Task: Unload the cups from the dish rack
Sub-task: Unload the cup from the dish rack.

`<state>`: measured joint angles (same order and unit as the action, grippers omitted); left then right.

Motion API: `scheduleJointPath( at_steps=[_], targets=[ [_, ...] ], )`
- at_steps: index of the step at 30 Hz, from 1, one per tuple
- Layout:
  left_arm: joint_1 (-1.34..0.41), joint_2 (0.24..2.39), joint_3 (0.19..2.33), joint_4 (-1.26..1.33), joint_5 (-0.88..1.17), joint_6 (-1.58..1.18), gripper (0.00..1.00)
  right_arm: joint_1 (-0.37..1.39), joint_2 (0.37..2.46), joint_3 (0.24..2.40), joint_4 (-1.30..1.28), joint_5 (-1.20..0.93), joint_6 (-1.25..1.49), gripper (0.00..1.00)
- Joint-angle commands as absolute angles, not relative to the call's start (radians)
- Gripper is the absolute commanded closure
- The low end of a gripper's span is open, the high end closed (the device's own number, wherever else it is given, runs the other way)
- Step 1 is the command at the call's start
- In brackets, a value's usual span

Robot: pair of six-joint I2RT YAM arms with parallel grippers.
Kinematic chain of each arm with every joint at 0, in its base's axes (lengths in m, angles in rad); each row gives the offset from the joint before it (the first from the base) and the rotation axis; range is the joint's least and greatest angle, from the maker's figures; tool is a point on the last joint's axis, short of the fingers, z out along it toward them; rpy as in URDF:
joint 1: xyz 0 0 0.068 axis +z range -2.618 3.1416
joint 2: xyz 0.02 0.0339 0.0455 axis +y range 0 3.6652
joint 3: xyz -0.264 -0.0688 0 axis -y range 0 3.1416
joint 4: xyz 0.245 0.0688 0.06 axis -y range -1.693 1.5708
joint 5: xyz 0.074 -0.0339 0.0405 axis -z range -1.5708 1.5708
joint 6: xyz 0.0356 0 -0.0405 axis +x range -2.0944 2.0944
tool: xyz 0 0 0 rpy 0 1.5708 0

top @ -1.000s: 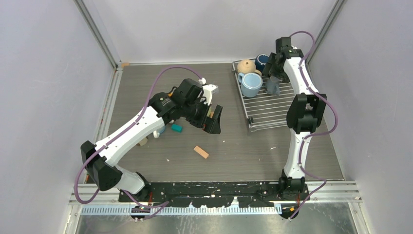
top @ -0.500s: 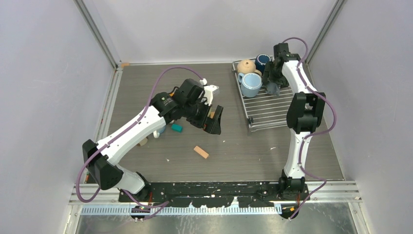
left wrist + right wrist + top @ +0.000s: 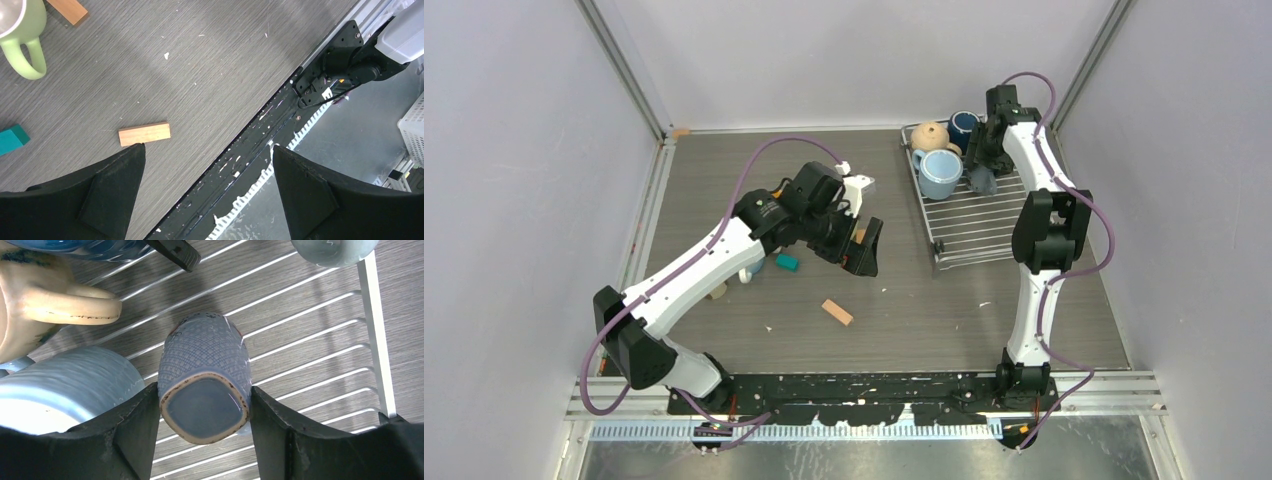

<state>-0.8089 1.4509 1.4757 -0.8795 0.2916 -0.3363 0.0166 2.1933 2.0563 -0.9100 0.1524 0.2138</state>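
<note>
The silver wire dish rack [image 3: 972, 222] stands at the table's far right. In it are a tan cup [image 3: 929, 134], a navy cup [image 3: 962, 124] and a light blue cup [image 3: 940, 174]. My right gripper [image 3: 981, 172] is shut on a grey-blue patterned cup [image 3: 205, 365], which lies with its base toward the wrist camera over the rack wires [image 3: 310, 335]. A grey-green cup [image 3: 332, 249] shows at that view's top edge. My left gripper [image 3: 861, 246] is open and empty above the table's middle. A lime green cup [image 3: 20, 30] stands on the table.
A wooden block [image 3: 836, 312] and a teal block [image 3: 786, 262] lie on the table near the left arm. The wooden block [image 3: 144, 134] shows by the left finger. The table's black front rail [image 3: 260, 145] lies below the left gripper.
My right wrist has moved down slightly, with the grey-blue cup between its fingers. The left arm has not moved.
</note>
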Motion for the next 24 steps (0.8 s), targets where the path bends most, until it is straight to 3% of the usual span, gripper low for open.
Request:
scheduleJointPath(
  at_steps=[1,9,24],
  targets=[
    [-0.813,1.452,1.492,-0.852,0.313,-0.334,0.00,0.014,2.188,2.109,-0.920,0.188,0.249,0.55],
    [-0.813,1.460,1.507,-0.836,0.334,-0.355,0.00,-0.033,2.144,2.168,-0.994,0.253,0.333,0.64],
    [-0.813,1.463,1.520,-0.749,0.337,-0.434,0.00,-0.046,1.966,2.128,-1.044,0.241,0.419,0.67]
  ],
)
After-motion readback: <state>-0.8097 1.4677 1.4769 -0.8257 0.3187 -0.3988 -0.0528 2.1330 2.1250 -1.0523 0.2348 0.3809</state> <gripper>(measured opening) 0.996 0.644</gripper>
